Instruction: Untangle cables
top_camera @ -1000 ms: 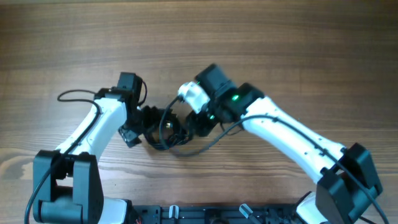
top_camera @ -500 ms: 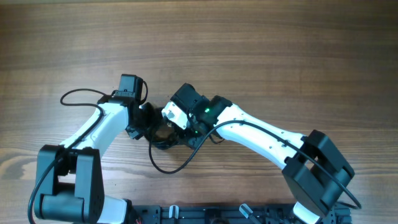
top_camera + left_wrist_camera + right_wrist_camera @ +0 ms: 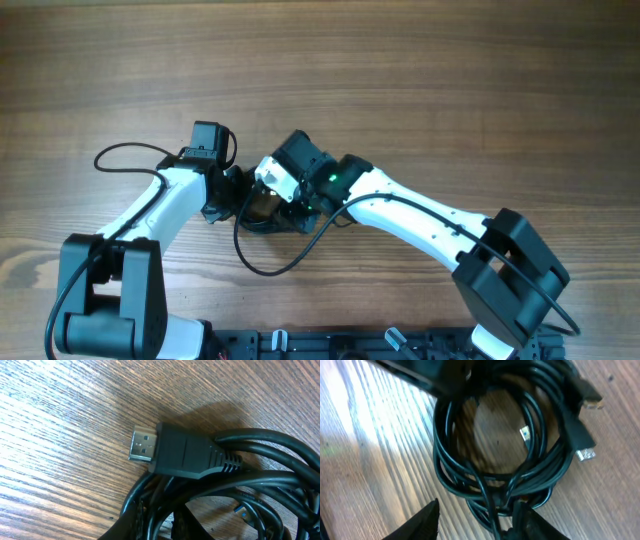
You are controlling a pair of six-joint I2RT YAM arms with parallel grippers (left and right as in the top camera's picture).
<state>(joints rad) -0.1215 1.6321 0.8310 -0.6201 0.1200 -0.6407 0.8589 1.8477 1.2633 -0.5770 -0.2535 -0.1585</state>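
the right gripper (image 3: 477, 521) has swung in over the cables (image 3: 470, 492), fingers apart astride strands, set to separate them; the left gripper (image 3: 235, 198) is nearly closed.

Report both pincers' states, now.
Left pincer: nearly closed, its fingers down among the cables.
Right pincer: open, fingers either side of some cable strands, not clamped on them.
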